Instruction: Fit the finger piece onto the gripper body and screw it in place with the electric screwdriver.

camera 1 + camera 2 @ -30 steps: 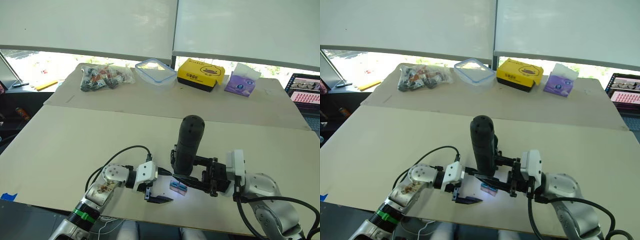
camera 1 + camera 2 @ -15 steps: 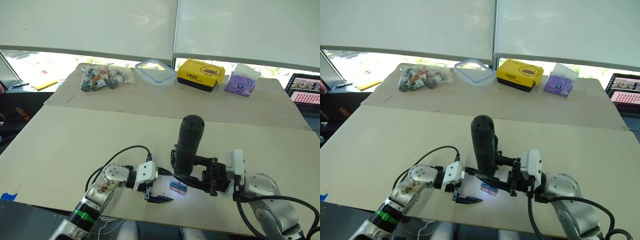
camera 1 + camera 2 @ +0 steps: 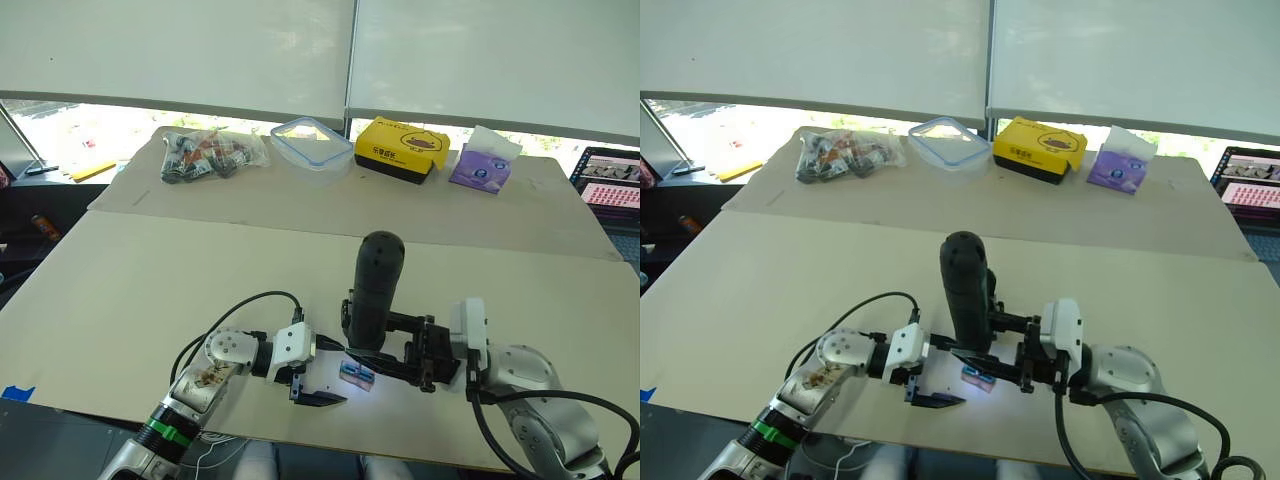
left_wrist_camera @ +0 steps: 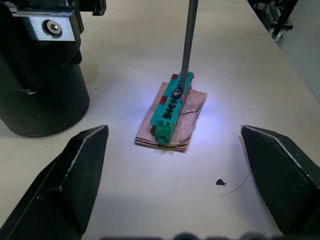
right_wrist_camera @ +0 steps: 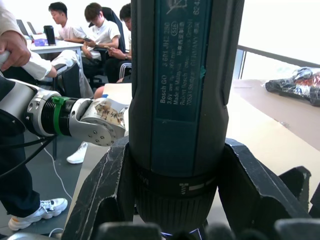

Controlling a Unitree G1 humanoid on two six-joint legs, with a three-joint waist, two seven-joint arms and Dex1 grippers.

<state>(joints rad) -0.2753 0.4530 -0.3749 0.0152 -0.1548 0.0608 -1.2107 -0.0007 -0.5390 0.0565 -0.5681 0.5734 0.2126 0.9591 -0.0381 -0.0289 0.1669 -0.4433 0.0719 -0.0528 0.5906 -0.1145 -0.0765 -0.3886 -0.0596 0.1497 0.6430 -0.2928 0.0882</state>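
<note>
The right end effector (image 3: 400, 350) clamps the upright electric screwdriver (image 3: 375, 290), its bit (image 4: 188, 42) touching a screw on a small green block (image 4: 171, 110) on the worktop (image 3: 150, 290). The left end effector (image 4: 175, 165) is spread, empty, straddling the block. Screwing appears underway; whether it is finished cannot be told.

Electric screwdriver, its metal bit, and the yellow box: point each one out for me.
electric screwdriver (image 3: 375, 290), left eye view, middle of its barrel.
metal bit (image 4: 189, 40), left wrist view, mid shaft.
yellow box (image 3: 400, 149), left eye view, its top face.
</note>
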